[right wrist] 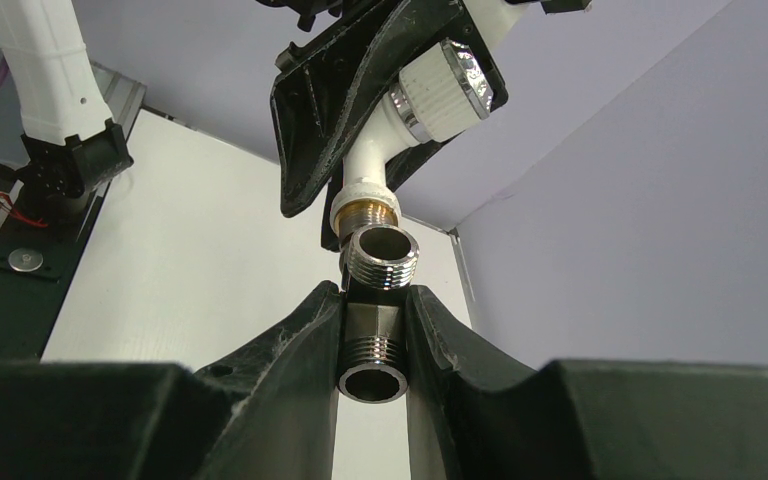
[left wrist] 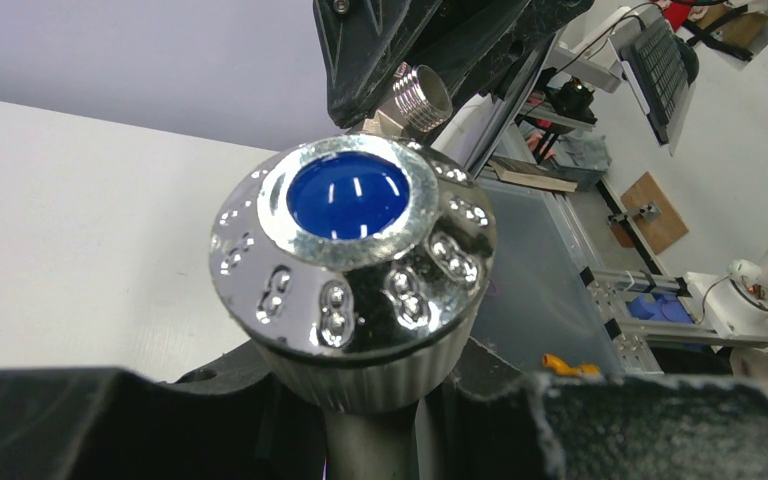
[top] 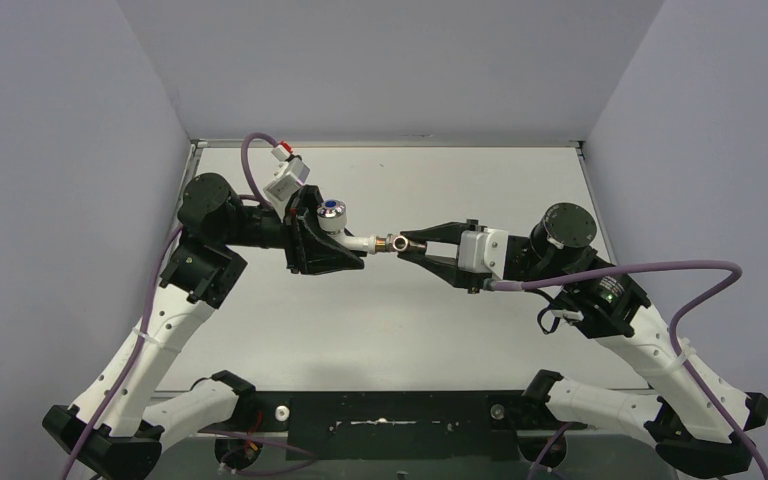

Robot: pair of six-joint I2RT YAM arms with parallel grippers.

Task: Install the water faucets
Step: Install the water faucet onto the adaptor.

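The water faucet's white tap body point(top: 358, 243) is held off the table, and my left gripper point(top: 340, 240) is shut on it. Its chrome knob point(left wrist: 350, 260) with the blue dot point(left wrist: 348, 195) faces the left wrist camera. My right gripper point(right wrist: 373, 335) is shut on a grey metal threaded fitting point(right wrist: 373, 330), also seen from above point(top: 397, 243). The tap's brass end point(right wrist: 365, 213) meets the fitting's far side and appears to touch it. A threaded port point(right wrist: 382, 257) of the fitting points up. The two grippers face each other over the table's middle.
The white table point(top: 410, 330) is walled by grey panels at the left, back and right. Purple cables point(top: 660, 270) loop off both arms. A black strip point(top: 390, 420) runs between the arm bases at the near edge.
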